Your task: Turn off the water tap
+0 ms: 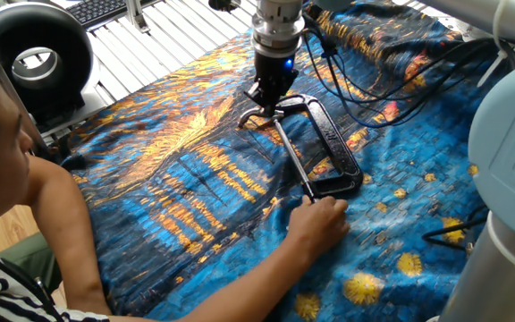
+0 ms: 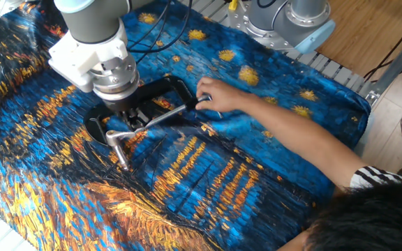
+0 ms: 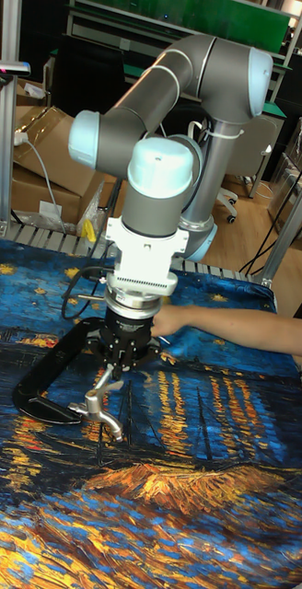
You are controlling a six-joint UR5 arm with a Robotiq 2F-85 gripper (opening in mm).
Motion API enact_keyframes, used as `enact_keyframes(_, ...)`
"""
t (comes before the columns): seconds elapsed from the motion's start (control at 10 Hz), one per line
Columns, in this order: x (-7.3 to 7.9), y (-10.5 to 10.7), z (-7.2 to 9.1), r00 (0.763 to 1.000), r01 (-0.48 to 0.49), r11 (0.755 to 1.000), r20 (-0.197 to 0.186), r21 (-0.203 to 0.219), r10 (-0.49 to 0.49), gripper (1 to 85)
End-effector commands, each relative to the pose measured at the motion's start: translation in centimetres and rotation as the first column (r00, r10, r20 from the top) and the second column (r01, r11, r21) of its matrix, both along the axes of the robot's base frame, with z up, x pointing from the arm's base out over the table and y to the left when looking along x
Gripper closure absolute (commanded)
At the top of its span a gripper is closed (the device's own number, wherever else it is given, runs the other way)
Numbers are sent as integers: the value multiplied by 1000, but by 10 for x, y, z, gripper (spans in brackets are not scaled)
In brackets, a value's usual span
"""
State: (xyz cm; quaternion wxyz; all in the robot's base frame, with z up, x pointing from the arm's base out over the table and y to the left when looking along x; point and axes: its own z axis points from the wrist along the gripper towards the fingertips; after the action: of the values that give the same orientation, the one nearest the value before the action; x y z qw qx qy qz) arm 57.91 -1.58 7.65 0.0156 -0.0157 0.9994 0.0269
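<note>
The water tap (image 3: 98,401) is a small shiny silver faucet whose spout curves down toward the cloth. It is held at one end of a black C-clamp (image 1: 336,152) lying on the painted cloth. My gripper (image 3: 112,370) points straight down over the tap, its fingers shut on the knobby top. The tap (image 1: 256,115) shows just below the gripper (image 1: 270,97) in one fixed view. In the other fixed view the tap (image 2: 118,137) pokes out under the gripper (image 2: 128,117). The knob itself is hidden by the fingers.
A person's hand (image 1: 322,217) rests at the clamp's far end, by the long silver screw rod (image 1: 293,161); the arm (image 2: 292,132) reaches across the cloth. Black cables (image 1: 392,80) lie behind the clamp. A black round fan (image 1: 34,54) stands off the cloth at the left.
</note>
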Motion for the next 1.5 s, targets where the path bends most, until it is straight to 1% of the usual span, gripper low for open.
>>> enact_keyframes(0.0,28,3,0,992,-71,997,100,9,70,843)
enact_keyframes(0.1,35,2,-1,988,-92,996,126,5,91,843)
enact_keyframes(0.2,39,2,-1,986,-96,995,140,3,94,843)
enact_keyframes(0.5,40,2,0,984,-111,994,142,2,109,843)
enact_keyframes(0.8,42,-5,1,978,-146,989,149,-30,149,843)
enact_keyframes(0.9,45,-10,2,971,-170,984,159,-53,177,843)
enact_keyframes(1.0,46,-13,2,968,-185,980,160,-72,194,843)
enact_keyframes(1.1,46,-12,3,968,-183,980,161,-72,193,843)
enact_keyframes(1.2,43,-3,3,974,-156,987,158,-38,160,843)
enact_keyframes(1.3,31,13,3,989,-89,996,124,17,87,843)
enact_keyframes(1.4,20,9,5,993,-72,997,90,10,70,843)
